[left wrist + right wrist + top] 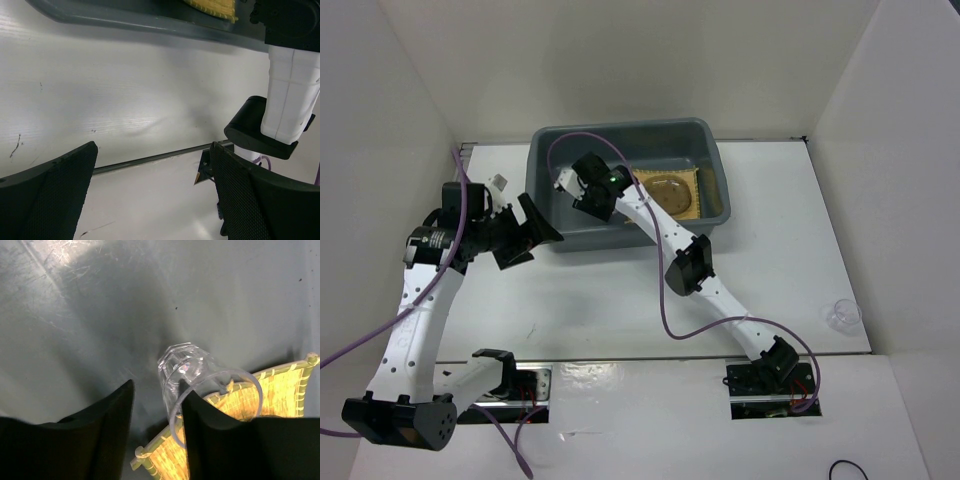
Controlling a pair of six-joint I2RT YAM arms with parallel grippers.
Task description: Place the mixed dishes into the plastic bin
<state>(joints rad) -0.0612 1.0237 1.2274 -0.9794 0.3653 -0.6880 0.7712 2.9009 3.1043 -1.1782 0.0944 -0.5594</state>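
With the right gripper (pixel 157 387) held spread inside the plastic bin (pixel 620 127) beside an upright clear cup (pixel 185 362), apparently unclamped, the second small cup (pixel 842 313), seen on the table (pixel 770 230) well right of the bin, is judged light, thin-walled and slippery, best pinched across its rim.

From above, the right arm (pixel 655 222) hides the left edge of the bamboo mat (pixel 698 204).

Left arm (pixel 415 320) and right arm (pixel 655 225): white links are joined by black joints; purple cables (pixel 664 305) are routed along both.
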